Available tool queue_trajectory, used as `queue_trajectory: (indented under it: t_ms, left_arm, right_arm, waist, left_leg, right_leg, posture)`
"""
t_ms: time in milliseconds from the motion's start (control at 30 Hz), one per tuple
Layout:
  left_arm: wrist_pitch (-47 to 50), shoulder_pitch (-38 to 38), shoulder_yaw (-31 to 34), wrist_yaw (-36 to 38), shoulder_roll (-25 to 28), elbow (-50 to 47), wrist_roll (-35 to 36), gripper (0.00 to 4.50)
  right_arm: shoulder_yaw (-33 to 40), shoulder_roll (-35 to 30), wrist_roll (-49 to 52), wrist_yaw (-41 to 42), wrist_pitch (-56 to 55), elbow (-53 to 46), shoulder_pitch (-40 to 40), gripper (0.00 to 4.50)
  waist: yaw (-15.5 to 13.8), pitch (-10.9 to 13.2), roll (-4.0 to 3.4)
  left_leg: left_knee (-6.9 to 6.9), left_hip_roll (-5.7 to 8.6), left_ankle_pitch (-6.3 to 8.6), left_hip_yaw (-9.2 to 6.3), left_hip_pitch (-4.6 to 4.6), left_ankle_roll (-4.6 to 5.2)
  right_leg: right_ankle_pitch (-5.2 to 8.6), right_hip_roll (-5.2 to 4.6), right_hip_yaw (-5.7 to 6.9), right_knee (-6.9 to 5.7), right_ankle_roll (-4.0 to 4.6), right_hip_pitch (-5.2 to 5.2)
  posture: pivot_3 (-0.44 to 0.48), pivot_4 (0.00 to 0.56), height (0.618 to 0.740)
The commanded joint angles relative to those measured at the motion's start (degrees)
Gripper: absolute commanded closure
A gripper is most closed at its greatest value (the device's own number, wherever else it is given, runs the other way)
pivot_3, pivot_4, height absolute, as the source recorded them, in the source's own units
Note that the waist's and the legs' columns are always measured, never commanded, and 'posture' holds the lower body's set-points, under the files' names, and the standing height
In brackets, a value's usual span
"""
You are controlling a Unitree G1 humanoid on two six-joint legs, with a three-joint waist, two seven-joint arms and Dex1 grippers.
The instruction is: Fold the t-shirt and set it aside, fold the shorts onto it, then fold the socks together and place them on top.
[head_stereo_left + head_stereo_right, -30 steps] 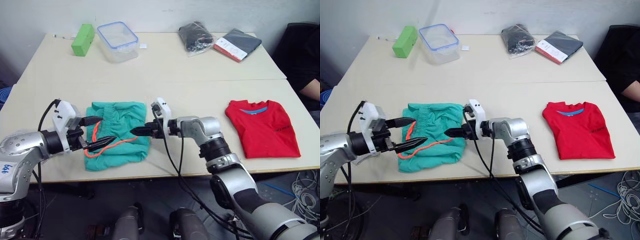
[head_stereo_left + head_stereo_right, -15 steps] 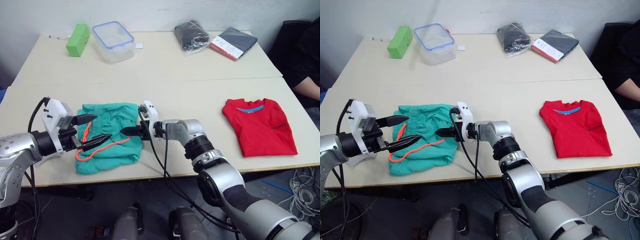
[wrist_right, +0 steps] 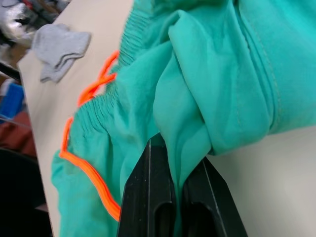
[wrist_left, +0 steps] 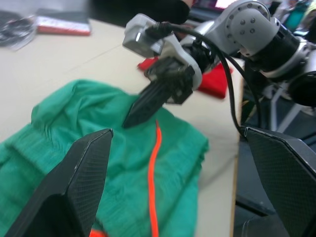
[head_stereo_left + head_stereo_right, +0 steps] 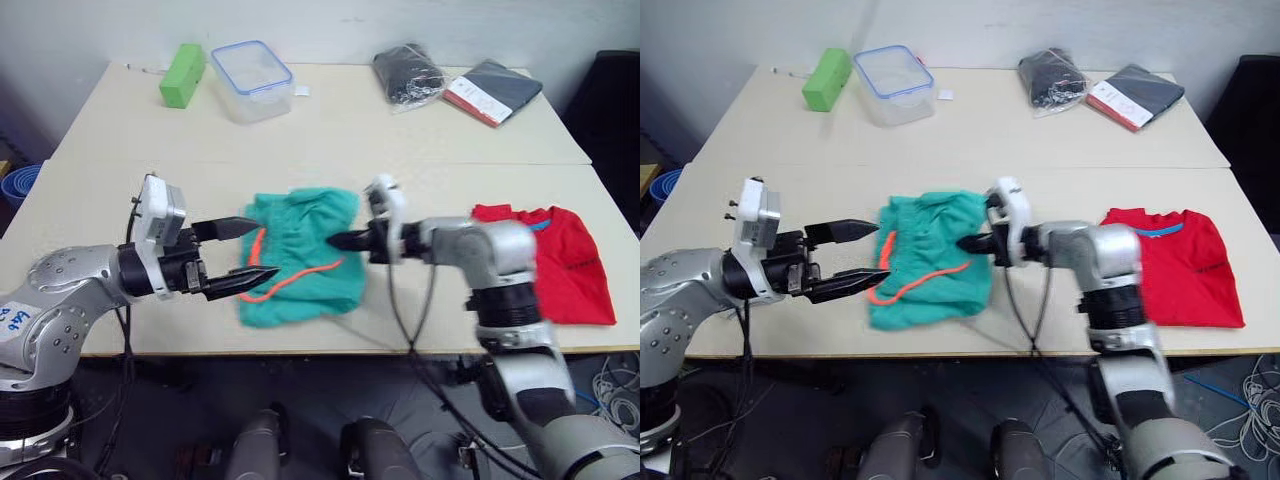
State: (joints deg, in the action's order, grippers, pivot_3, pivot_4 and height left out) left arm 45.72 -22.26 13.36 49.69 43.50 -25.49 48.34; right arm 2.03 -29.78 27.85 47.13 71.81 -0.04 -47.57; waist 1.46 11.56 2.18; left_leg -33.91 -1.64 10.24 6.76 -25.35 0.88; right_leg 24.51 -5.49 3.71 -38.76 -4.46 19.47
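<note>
My right gripper (image 5: 335, 241) is pinched on a fold of the shorts (image 5: 300, 262), which lie at the table's (image 5: 420, 130) near edge, orange drawstring (image 5: 300, 280) up. My left gripper (image 5: 245, 250) hovers just left of them, jaws wide. Folded t-shirt (image 5: 565, 265) lies right. Socks (image 3: 59, 47) lie left of the shorts. Far left stands a clear tub with blue rim (image 5: 252, 80), seemingly empty, beside a green block (image 5: 182, 74). No writing is readable.

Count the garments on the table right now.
3. Teal-green shorts mid-table at the near edge, pinched by the right gripper. Red t-shirt folded at the right end. Grey socks lie bunched beside the shorts; both may not be showing.
</note>
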Motion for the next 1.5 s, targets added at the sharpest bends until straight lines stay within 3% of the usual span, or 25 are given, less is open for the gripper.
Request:
queue_trajectory:
  t_ms: [33, 133, 267, 367, 500, 700, 800, 933, 1167, 1267, 1367, 1500]
  left_arm:
    - [-1.3, -1.8, -2.1, 0.2, -0.4, -1.2, 0.0, 0.00]
    - [-2.9, -2.1, -4.2, 1.2, -0.4, -0.1, -2.0, 0.00]
    - [-4.6, -2.3, -4.7, 1.5, -0.5, 1.4, -3.4, 0.00]
    - [-5.7, -2.3, -4.9, 1.3, -0.6, 2.1, -4.4, 0.00]
    - [-6.7, -1.7, -5.1, 1.2, -0.8, 2.1, -5.3, 0.00]
    - [-8.1, -1.3, -6.4, 0.6, -1.6, 1.8, -7.3, 0.00]
    - [-8.3, -1.5, -6.4, 0.3, -1.8, 1.8, -7.8, 0.00]
    - [-8.4, -1.9, -6.1, 0.4, -1.5, 2.6, -8.3, 0.00]
    - [-8.9, -2.7, -5.7, 1.3, -0.6, 5.2, -9.7, 0.00]
    - [-9.9, -2.9, -5.7, 1.5, -0.1, 7.0, -11.1, 0.00]
    - [-8.5, -3.6, -6.2, -1.8, 0.1, 9.9, -13.8, 0.00]
    - [-7.6, -4.1, -5.6, -9.2, 0.0, 12.1, -19.3, 0.00]
  right_arm:
    - [4.4, -12.8, 3.0, 5.2, 1.5, -5.9, 1.8, 4.48]
    - [4.8, -28.0, 1.9, 12.3, -2.6, -2.0, 3.8, 4.48]
    - [1.2, -40.4, -4.0, 19.0, -14.3, 8.9, 4.7, 4.48]
    - [-2.3, -45.2, -10.2, 22.5, -25.2, 19.2, 3.9, 4.48]
    - [-6.1, -44.7, -18.6, 20.9, -37.1, 32.9, 1.2, 4.48]
    - [-6.0, -39.2, -24.5, 13.0, -50.4, 43.6, 3.6, 4.48]
    - [-3.1, -37.2, -25.9, 4.6, -56.6, 49.6, 4.5, 3.84]
    - [2.3, -36.7, -23.8, -1.1, -59.8, 52.9, 5.9, 2.47]
    - [17.3, -39.5, -15.5, -1.6, -56.9, 45.6, 12.3, 0.04]
    - [23.5, -38.5, -10.4, -2.9, -50.3, 37.9, 12.2, 0.04]
    - [27.2, -33.0, 1.6, -0.8, -37.0, 19.2, 12.8, 0.04]
    - [23.5, -24.7, 17.0, -1.7, -23.7, -5.5, 12.7, 0.04]
  waist:
    - [0.0, 0.0, -0.01]
    - [0.1, 0.1, -0.21]
    - [0.7, 0.2, -0.34]
    - [0.5, 0.3, -0.40]
    - [0.4, 0.3, -0.48]
    - [0.3, 0.4, -0.59]
    - [0.2, 0.4, -0.74]
    - [0.1, 0.5, -0.91]
    - [0.1, 0.5, -0.96]
    - [0.4, 0.5, -1.04]
    - [0.7, 0.5, -1.05]
    - [0.7, 0.6, -1.00]
  left_leg:
    - [-0.01, -0.01, 0.00, 0.00, 0.02, 0.00]
    - [-0.06, -0.02, 0.01, 0.05, 0.04, 0.03]
    - [-0.10, -0.14, 0.01, 0.21, 0.21, 0.03]
    - [-0.20, -0.12, 0.02, 0.22, 0.21, 0.05]
    - [-0.28, -0.12, 0.03, 0.24, 0.22, 0.07]
    - [-0.33, -0.12, 0.02, 0.24, 0.21, 0.07]
    - [-0.39, -0.12, 0.02, 0.22, 0.19, 0.08]
    - [-0.47, -0.09, 0.02, 0.20, 0.17, 0.10]
    - [-0.51, -0.11, 0.02, 0.06, 0.31, 0.10]
    - [-0.54, -0.11, 0.03, 0.07, 0.33, 0.11]
    - [-0.49, -0.16, 0.02, 0.07, 0.42, 0.09]
    - [-0.43, -0.25, 0.02, -0.04, 0.48, 0.07]
  right_leg:
    - [0.00, 0.02, 0.01, 0.06, 0.00, -0.06]
    - [0.00, 0.06, 0.00, 0.17, -0.01, -0.13]
    - [-0.01, 0.18, -0.13, 0.18, -0.02, -0.22]
    - [-0.01, 0.16, -0.15, 0.18, -0.02, -0.23]
    - [-0.02, 0.16, -0.18, 0.19, -0.06, -0.29]
    - [-0.03, 0.16, -0.17, 0.16, -0.06, -0.29]
    - [-0.03, 0.16, -0.15, 0.11, -0.07, -0.31]
    - [-0.04, 0.15, -0.14, 0.08, -0.10, -0.32]
    - [-0.04, 0.18, -0.02, 0.14, -0.10, -0.61]
    - [-0.04, 0.18, -0.03, 0.12, -0.10, -0.63]
    - [-0.04, 0.22, -0.05, 0.10, -0.10, -0.66]
    - [-0.04, 0.33, -0.08, 0.12, -0.10, -0.74]
  posture:
    - [0.000, 0.150, 0.740]
    - [0.000, 0.150, 0.740]
    - [0.000, 0.150, 0.740]
    - [0.000, 0.150, 0.740]
    - [0.000, 0.150, 0.740]
    - [0.000, 0.150, 0.740]
    - [0.000, 0.150, 0.740]
    - [0.000, 0.150, 0.740]
    - [0.000, 0.150, 0.740]
    - [0.000, 0.150, 0.740]
    - [0.000, 0.150, 0.740]
    - [0.000, 0.150, 0.740]
